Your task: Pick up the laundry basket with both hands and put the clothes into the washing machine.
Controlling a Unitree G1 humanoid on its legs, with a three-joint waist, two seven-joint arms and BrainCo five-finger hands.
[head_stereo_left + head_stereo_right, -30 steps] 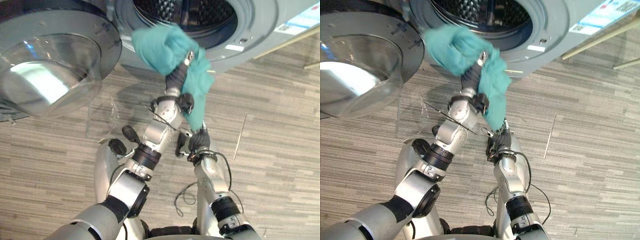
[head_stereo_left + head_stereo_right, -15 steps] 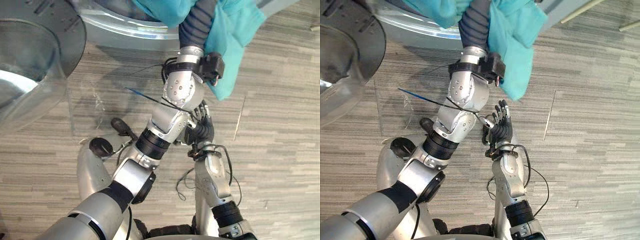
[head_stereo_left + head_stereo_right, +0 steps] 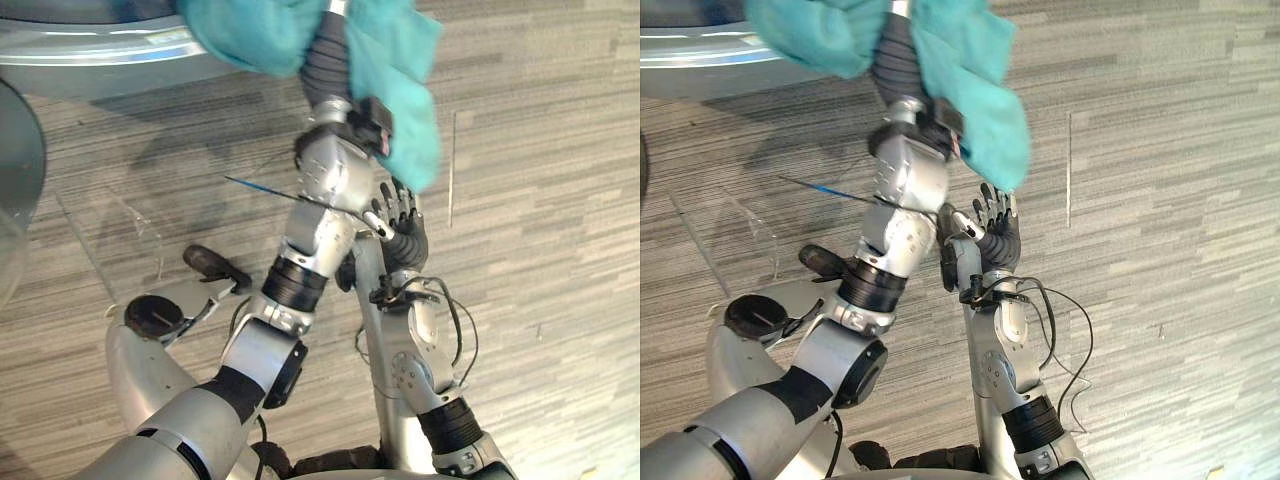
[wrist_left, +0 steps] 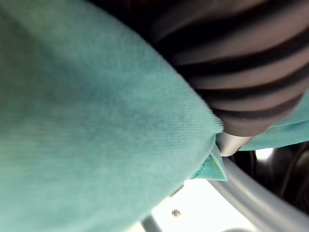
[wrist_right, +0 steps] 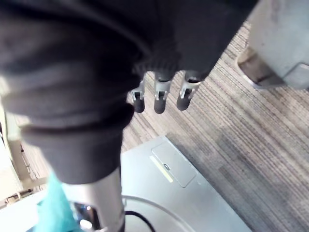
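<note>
Our left hand is swathed in the teal garment up at the washing machine rim, which it grips. Our right hand is spread open just below the garment's hanging end, holding nothing.

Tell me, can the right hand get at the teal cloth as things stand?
Probably yes: the right hand, open, is just below the hanging end of the teal cloth, with nothing between them.

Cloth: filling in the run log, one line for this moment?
cloth: held in left hand, at washer rim | right hand: open, near cloth
</note>
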